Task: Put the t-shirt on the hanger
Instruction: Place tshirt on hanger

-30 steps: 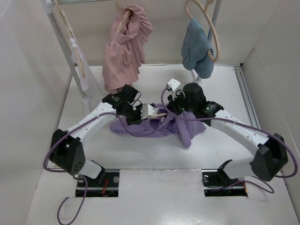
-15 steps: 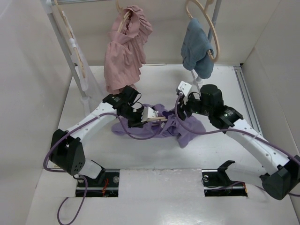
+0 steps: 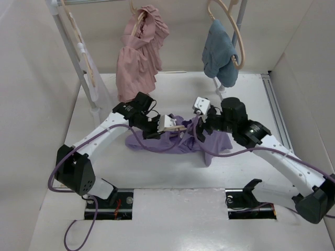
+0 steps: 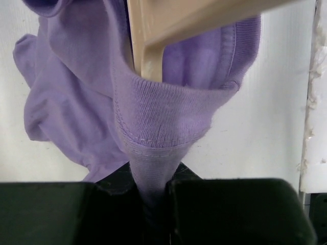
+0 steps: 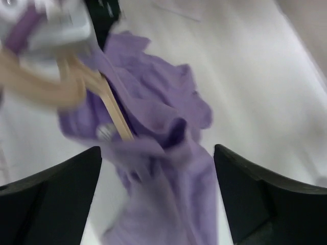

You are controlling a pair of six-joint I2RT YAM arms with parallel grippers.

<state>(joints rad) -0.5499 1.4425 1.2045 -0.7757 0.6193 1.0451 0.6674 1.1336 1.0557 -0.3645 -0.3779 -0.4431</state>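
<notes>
Pinching a fold of ribbed collar, the left gripper (image 4: 153, 190) has its two dark fingers (image 4: 76, 209) pressed together on the t-shirt (image 4: 163, 120). The cloth rises out of that grip as a narrow neck and widens just above it. Directly above the pinch, a pale wooden limb of the hanger (image 4: 149, 35) pokes down into the collar opening, its end touching the inside of the ribbed band. The remaining lavender fabric hangs off to the left of the fingers, over the white table (image 4: 265, 127).

From overhead, the left gripper (image 3: 172, 132) and right gripper (image 3: 199, 130) face each other across the crumpled t-shirt (image 3: 167, 145). A short length of hanger (image 3: 177, 127) shows between them. The shirt lies mostly below and beside the left gripper on the table (image 3: 104, 172).

The right gripper (image 5: 157, 153) is spread wide, gripping nothing, with one finger (image 5: 51, 199) at each lower corner of its blurred view. Ahead of it and between the fingers lies the bunched t-shirt (image 5: 158, 102). The hanger (image 5: 110, 109) runs diagonally up to the left, its looped arm beneath the other wrist's white camera block (image 5: 56, 25).

Well beyond both grippers, a dusty pink garment (image 3: 138, 57) and a blue-grey garment (image 3: 220, 52) hang on like hangers.
</notes>
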